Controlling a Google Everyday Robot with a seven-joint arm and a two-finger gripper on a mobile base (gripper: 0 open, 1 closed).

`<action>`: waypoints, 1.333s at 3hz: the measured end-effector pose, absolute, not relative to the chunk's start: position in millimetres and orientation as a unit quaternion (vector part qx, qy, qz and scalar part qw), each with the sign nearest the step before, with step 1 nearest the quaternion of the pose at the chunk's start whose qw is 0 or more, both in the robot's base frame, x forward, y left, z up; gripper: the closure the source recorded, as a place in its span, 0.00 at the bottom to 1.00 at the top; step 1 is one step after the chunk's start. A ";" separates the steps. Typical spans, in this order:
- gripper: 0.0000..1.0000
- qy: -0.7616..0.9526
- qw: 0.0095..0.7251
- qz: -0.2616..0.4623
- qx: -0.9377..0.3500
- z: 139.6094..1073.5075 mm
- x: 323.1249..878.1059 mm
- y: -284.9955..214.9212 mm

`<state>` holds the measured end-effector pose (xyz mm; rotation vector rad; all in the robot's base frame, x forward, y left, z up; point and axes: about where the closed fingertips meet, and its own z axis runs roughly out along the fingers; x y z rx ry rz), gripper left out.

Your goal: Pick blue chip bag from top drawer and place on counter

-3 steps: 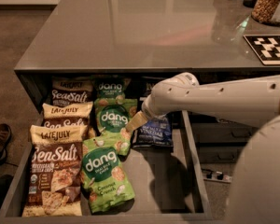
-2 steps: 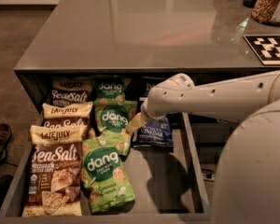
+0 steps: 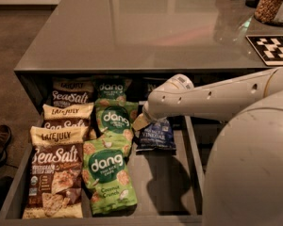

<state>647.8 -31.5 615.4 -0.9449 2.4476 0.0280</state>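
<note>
Reaching in from the right on a white arm (image 3: 212,100), with the gripper (image 3: 140,122) low inside the top drawer (image 3: 191,164) and right at the upper left corner of the blue chip bag (image 3: 156,136). Cannot tell whether clamped on that bag or apart. Lying on the grey drawer floor toward the back, right of the middle, that bag, label up, just beside a column of green snack bags (image 3: 106,173) on its left and clear of the right wall. Further left, filling the left side of the drawer, brown sea salt bags (image 3: 54,178) overlapping front to back. Above the drawer, spreading wide and glossy, the counter (image 3: 132,32), bearing a black-and-white checkered marker (image 3: 273,48) and a jar (image 3: 271,4) at its far right. Beside the drawer at far left, on the floor, a dark shoe (image 3: 0,142).
</note>
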 end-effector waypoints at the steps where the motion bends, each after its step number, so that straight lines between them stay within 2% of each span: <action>1: 0.43 0.902 0.256 0.010 -0.348 615.4 647.7 -31.4; 2: 0.65 0.902 0.256 0.010 -0.348 615.4 647.7 -31.4; 3: 0.88 0.899 0.285 0.033 -0.330 629.8 644.3 -42.2; 4: 1.00 0.880 0.352 0.087 -0.307 661.5 645.7 -35.9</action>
